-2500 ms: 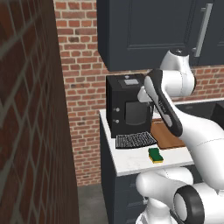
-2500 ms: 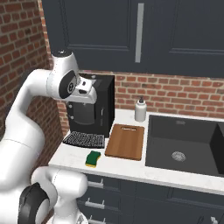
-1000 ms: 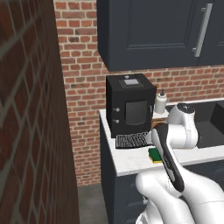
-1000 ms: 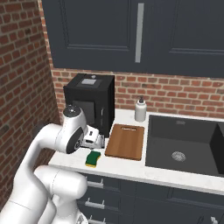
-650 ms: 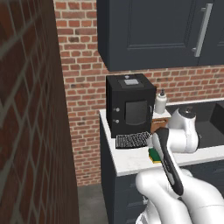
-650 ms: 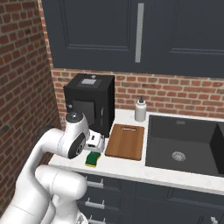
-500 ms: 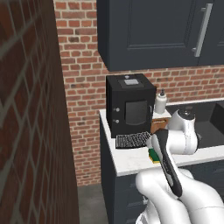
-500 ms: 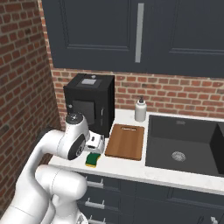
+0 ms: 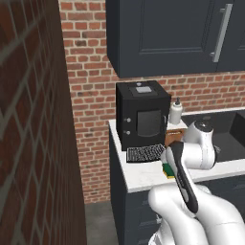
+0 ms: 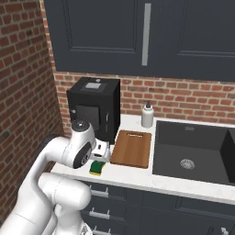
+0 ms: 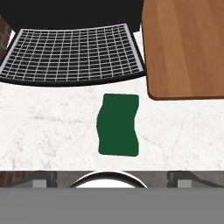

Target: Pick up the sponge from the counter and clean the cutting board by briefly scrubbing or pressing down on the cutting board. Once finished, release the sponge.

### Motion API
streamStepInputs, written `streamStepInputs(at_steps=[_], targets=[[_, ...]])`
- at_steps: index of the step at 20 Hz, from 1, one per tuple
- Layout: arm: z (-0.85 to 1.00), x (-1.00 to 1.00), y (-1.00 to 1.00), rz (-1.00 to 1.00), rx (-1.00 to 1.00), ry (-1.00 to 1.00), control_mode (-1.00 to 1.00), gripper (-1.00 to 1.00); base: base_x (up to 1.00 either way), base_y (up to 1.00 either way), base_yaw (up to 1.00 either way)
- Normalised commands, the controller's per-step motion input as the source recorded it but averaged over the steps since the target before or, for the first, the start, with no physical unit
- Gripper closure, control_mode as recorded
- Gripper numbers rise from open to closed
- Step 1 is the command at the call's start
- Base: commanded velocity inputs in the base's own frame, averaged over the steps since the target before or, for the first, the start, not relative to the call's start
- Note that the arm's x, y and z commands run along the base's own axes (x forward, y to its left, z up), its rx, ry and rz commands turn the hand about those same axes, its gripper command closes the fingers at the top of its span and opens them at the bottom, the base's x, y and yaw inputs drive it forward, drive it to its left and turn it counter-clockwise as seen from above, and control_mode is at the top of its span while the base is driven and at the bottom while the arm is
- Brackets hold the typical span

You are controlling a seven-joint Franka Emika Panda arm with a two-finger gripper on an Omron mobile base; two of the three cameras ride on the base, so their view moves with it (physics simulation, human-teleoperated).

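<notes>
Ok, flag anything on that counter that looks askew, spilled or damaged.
Nothing stands out. The sponge lies flat on the counter, clear of the board and the grated tray. No spills or damage show.

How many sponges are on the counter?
1. The sponge lies on the white counter, beside the cutting board and in front of the black grated tray. The arm may hide more.

In the hand view the cutting board (image 11: 183, 46) runs off the top and right edges and the black grated tray (image 11: 72, 54) is cut at the left, while the sponge (image 9: 168, 171) is fully in sight.
</notes>
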Motion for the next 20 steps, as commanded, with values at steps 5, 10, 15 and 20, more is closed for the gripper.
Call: streamStepInputs(at_steps=[5,10,15,20], targets=[[-0.33,0.21,0.00,0.00,-0.01,0.07,-1.00,-1.00,0.00,0.00,0.00],[-0.45,0.30,0.00,0.00,-0.04,0.11,-1.00,-1.00,0.00,0.00,0.00],[-0.50,0.25,0.00,0.00,-0.01,0.10,-1.00,-1.00,0.00,0.00,0.00],[-0.62,0.02,0.07,0.00,0.00,0.04,-1.00,-1.00,0.00,0.00,0.00]])
